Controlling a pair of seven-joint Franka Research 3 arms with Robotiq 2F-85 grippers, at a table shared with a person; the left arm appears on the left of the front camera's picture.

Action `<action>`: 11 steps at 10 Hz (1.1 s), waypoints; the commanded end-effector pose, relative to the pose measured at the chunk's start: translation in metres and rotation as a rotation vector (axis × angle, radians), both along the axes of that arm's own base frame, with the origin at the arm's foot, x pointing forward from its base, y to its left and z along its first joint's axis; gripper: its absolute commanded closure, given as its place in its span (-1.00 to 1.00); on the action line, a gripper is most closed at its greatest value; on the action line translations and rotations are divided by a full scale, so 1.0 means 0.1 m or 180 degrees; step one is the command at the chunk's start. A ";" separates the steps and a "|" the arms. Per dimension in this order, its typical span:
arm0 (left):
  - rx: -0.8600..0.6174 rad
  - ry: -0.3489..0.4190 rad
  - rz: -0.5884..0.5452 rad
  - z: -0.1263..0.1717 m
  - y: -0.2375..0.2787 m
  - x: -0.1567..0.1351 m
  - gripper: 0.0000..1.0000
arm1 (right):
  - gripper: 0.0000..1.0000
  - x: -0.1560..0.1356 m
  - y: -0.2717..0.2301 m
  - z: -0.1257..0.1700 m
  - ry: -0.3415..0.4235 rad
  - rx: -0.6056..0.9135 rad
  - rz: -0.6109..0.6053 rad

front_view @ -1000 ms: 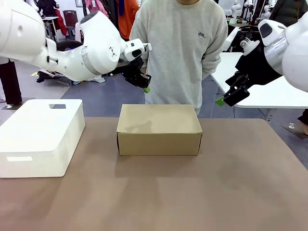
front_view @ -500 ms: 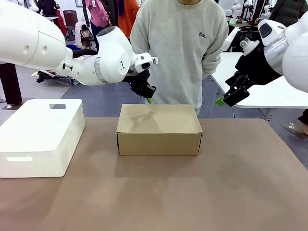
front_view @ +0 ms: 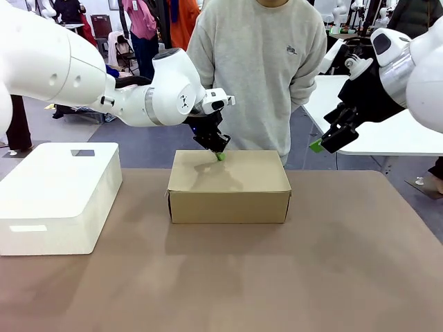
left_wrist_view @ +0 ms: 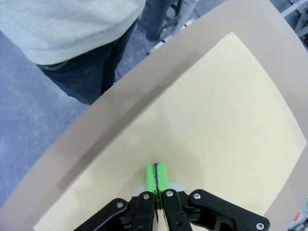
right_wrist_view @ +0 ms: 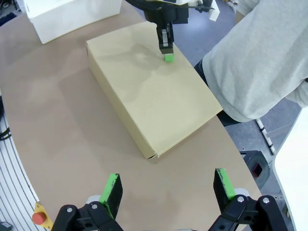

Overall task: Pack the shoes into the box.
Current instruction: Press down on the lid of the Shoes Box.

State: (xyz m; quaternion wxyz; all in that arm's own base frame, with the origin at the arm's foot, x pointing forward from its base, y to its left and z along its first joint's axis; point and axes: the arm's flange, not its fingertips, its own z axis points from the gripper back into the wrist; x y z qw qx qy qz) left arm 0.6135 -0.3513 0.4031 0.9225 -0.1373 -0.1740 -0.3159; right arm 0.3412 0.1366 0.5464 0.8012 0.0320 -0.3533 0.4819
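The left gripper [front_view: 220,156], jaws clenched on nothing, is touching the top of the closed box [front_view: 229,185] near its far edge; the right gripper [front_view: 325,142], jaws released, is hanging well off its right side.

Box [front_view: 228,185] shut, inside hidden. White bin [front_view: 59,196] cut by the front view's left edge. Person [front_view: 259,72] cropped above the shoulders, hands behind the back. Desk [front_view: 228,277] running off the bottom edge. Right arm's upper part out of frame.

A brown table [front_view: 291,277] stands on grey-blue floor [front_view: 138,142], with a white table [front_view: 387,135] at three o'clock.
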 end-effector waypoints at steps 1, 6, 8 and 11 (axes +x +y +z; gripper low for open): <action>0.0034 0.0128 0.0073 -0.05 0.02 0.01 1.00 | -1.00 -0.01 0.02 -0.01 0.0022 0.0020 -0.0058; 0.0024 -0.0397 0.0368 0.64 0.24 -0.31 1.00 | -1.00 -0.01 0.02 -0.01 0.0022 0.0020 -0.0058; -0.0010 -0.0289 0.0343 0.75 0.36 -0.45 1.00 | -1.00 -0.01 0.02 -0.01 0.0022 0.0020 -0.0058; -0.0058 -0.0377 0.0279 0.77 0.17 -0.21 1.00 | -1.00 -0.01 0.02 -0.01 0.0022 0.0020 -0.0058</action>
